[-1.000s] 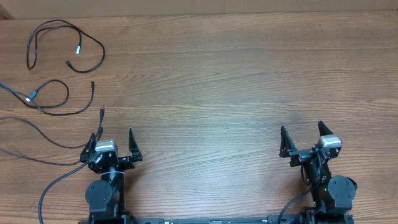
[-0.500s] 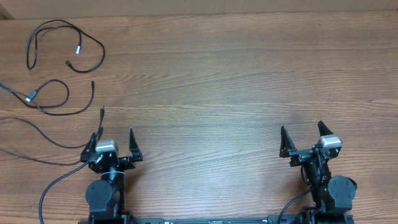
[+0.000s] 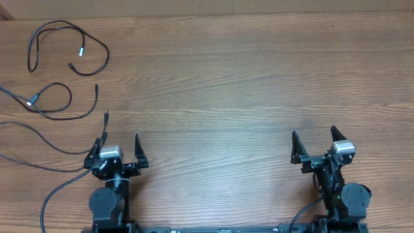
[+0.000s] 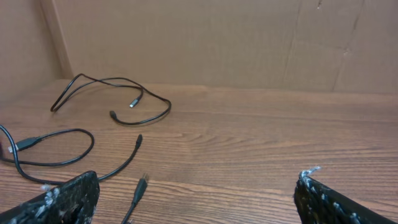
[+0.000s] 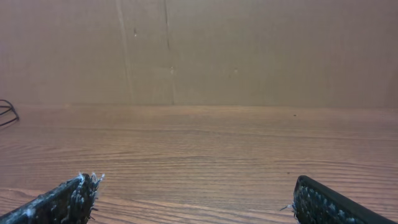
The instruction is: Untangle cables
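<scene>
Two cables (image 3: pixel 81 52) lie in the far-left corner of the worktop (image 3: pixel 226 84), ahead of and to the left of the left hand (image 3: pixel 119 139); the right hand (image 3: pixel 314 133) is well apart from them, across the full width.

1. Hand state: both hands stand wide and hold nothing; both sit at the near edge, fingers pointing away from the base.
2. Far cable (image 4: pixel 134 102): an open loop, long axis running left to right, silver tip lying inside the curve.
3. Near cable (image 3: pixel 30 100): a smaller loop, one run leaving over the left edge; its free end (image 4: pixel 138 142) points away from the hand.
4. Third cord (image 3: pixel 105 117): its plug end lies just ahead of the left hand's outer finger; whether it belongs to the task cannot be told.
5. The far and near cables appear apart, not crossing; no knot is visible.

Judgement: the left arm is the one to reach, forward and leftward; the right has only a thin arc at its left frame edge (image 5: pixel 7 112). Open room: bare worktop to the right of the loops; a cardboard wall (image 4: pixel 217 43) closes the far side, and the left edge is near.
</scene>
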